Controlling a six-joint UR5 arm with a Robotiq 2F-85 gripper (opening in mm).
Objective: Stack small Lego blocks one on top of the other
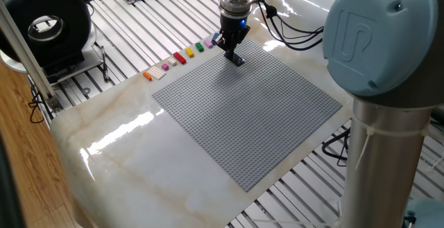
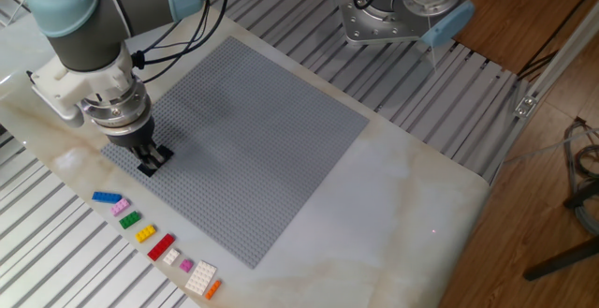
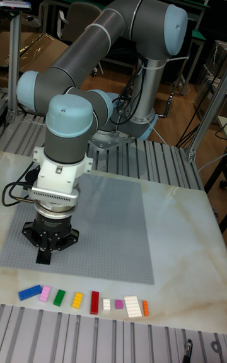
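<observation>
- Right now the gripper point(image 2: 150, 161) is down at the grey baseplate point(image 2: 253, 130), near its edge, with its two fingers around a dark navy block point(image 1: 237, 60). I cannot tell if they squeeze it or just sit beside it.
- Beside the gripper, off the plate, the other blocks wait in a row: blue block point(image 3: 29, 292), pink block point(image 3: 45, 293), green block point(image 3: 59, 297), yellow block point(image 3: 77, 300), red block point(image 3: 94, 302).
- If the fingers lift while pinching, the dark block may pop off.
- Reaching for the close row, the gripper may bump a neighbour.
</observation>
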